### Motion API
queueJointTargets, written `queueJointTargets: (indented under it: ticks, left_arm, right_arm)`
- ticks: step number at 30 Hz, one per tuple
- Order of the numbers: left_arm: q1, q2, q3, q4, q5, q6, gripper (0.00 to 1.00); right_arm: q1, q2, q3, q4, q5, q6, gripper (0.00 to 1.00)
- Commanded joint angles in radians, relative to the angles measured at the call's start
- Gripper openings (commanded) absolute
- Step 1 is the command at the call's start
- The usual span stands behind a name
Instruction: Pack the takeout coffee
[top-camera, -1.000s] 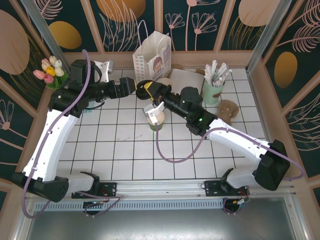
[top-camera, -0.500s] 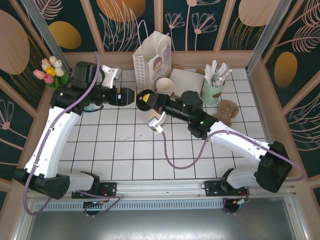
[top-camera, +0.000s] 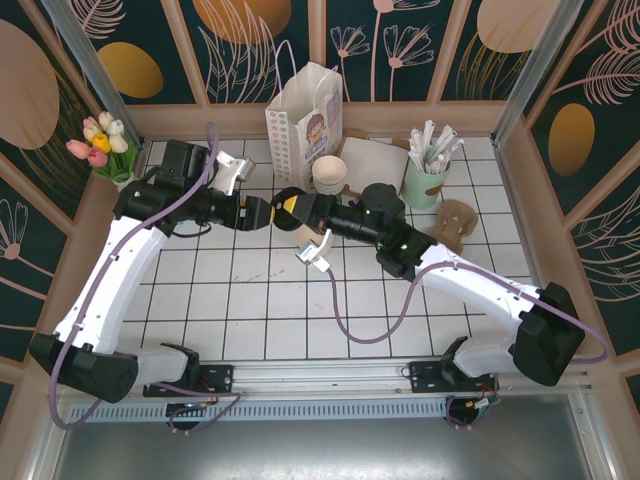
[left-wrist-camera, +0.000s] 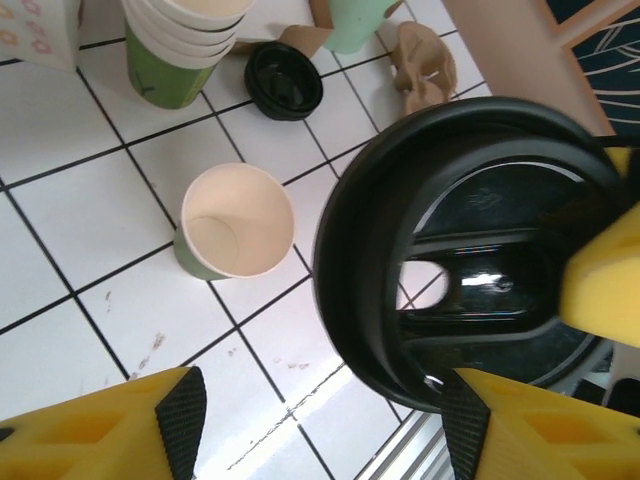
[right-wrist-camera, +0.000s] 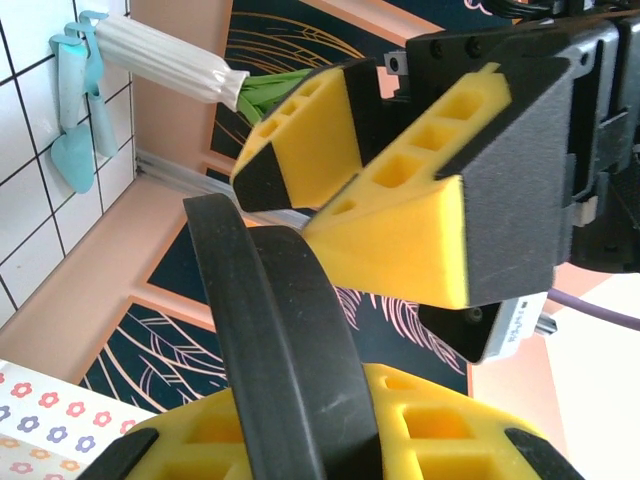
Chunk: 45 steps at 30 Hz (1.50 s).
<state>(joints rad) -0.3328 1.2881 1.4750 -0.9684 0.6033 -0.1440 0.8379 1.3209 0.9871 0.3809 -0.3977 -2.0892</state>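
Where the two arms meet over the far half of the white tiled table (top-camera: 230, 300), left gripper (top-camera: 262, 212) and right gripper (top-camera: 289, 205) sit tip to tip, near the flower-printed white paper bag (top-camera: 300, 115) at the far edge

Left wrist view:
- black round plastic lid (left-wrist-camera: 480, 210) held up off the table, face-on to the lens; yellow pad of the right gripper clamped on its right rim
- left gripper's yellow fingers (left-wrist-camera: 110, 425) spread wide, one at each bottom corner, touching nothing; jaws open
- small green paper cup (left-wrist-camera: 238, 222) upright on the tiles below, uncovered, cream inside, apart from both grippers
- beyond it, a stack of cream-lined green paper cups (left-wrist-camera: 170, 85), with a second black lid (left-wrist-camera: 283, 80) flat on the table just beside the stack
- crumpled brown paper (left-wrist-camera: 420, 65) near the pale mint cup (left-wrist-camera: 360, 15)

Right wrist view:
- lid edge-on, right jaws closed on it
- left fingers parted, tips just above the rim; contact not clear
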Motion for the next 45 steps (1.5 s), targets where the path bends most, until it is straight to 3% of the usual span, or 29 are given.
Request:
queueJointTargets:
  ticks: [1, 15, 24, 36, 41, 42, 45]
  left_arm:
    - [0.004, -0.019, -0.005, 0.03, 0.055, 0.014, 0.61]
    - [0.004, 0.023, 0.013, 0.037, 0.101, -0.006, 0.47]
    - [0.005, 0.039, 0.012, 0.033, 0.157, 0.0, 0.27]
    - [-0.003, 0.023, -0.019, 0.022, 0.171, -0.002, 0.17]
    - [-0.005, 0.005, -0.025, 0.04, 0.175, -0.007, 0.05]
    - [-0.005, 0.006, -0.024, 0.036, 0.167, -0.009, 0.0]
    - [-0.005, 0.007, -0.021, 0.036, 0.13, -0.015, 0.0]
  right_arm:
    - [0.006, -0.032, 0.013, -0.03, -0.053, -0.103, 0.0]
    - [0.034, -0.054, -0.01, -0.022, -0.052, -0.089, 0.0]
    - [0.066, -0.04, -0.001, -0.038, -0.047, -0.07, 0.0]
    - [0.104, -0.02, 0.036, -0.08, -0.009, -0.046, 0.0]
    - [0.113, -0.019, 0.038, -0.083, 0.014, -0.017, 0.0]
    - [0.118, -0.016, 0.042, -0.094, 0.026, -0.009, 0.02]
    - [0.125, -0.012, 0.048, -0.128, 0.056, 0.007, 0.13]
